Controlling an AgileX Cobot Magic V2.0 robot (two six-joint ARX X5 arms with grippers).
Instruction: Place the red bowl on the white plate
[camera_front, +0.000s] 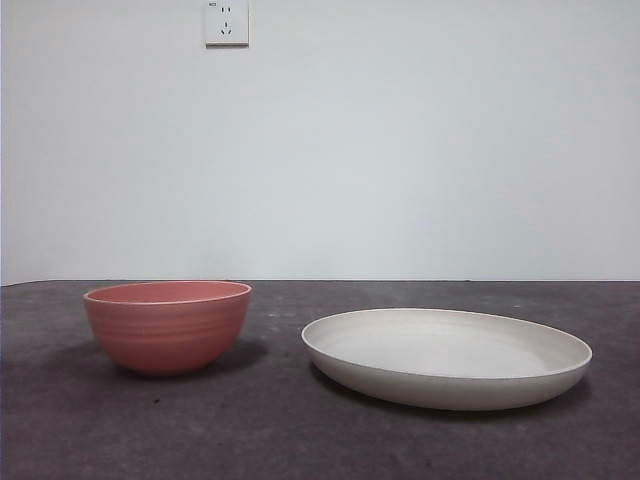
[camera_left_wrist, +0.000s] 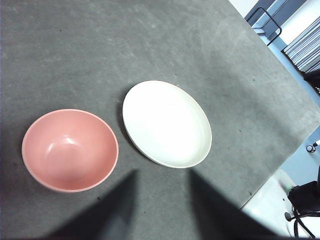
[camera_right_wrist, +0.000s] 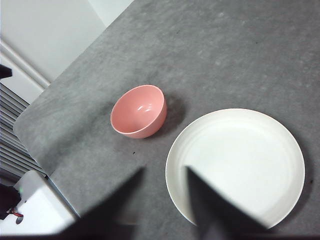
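Note:
The red bowl stands upright and empty on the dark grey table, left of the white plate, with a gap of bare table between them. The left wrist view looks down on the bowl and the plate from well above; my left gripper is open, high over the table by the plate's edge. From the right wrist view, the bowl is beside the plate; my right gripper is open and hangs high over the plate's rim. Neither arm shows in the front view.
The grey table ends at a white wall with a power socket. Table edges show in both wrist views, with the floor and a chair base beyond one and a white block past another.

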